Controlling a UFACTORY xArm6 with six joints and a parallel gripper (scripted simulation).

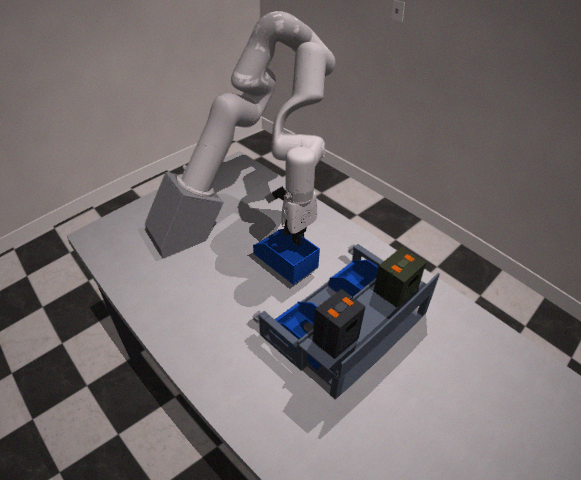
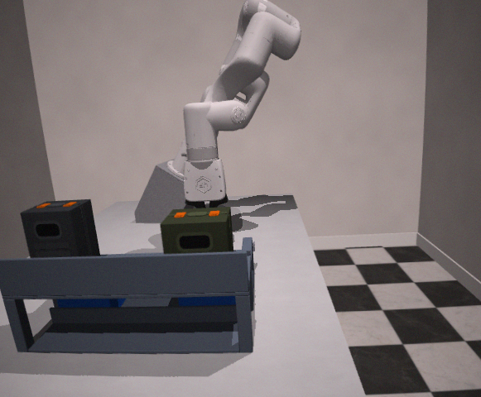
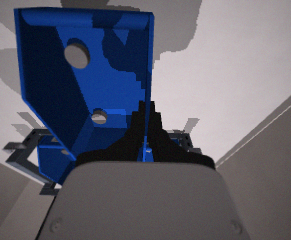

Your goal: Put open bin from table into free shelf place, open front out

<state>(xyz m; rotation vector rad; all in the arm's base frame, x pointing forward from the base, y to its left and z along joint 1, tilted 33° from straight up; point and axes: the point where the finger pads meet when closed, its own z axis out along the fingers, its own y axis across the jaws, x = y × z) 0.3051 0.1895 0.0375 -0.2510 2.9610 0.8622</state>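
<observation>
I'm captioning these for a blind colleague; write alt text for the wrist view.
The gripper's black fingers pinch the side wall of an open blue bin holding two round grey parts, with part of the shelf beyond.

Your arm point(image 1: 308, 72) point(image 2: 255, 38) is white and round, and your gripper point(image 1: 296, 238) point(image 2: 206, 203) point(image 3: 146, 110) has black fingers.
</observation>
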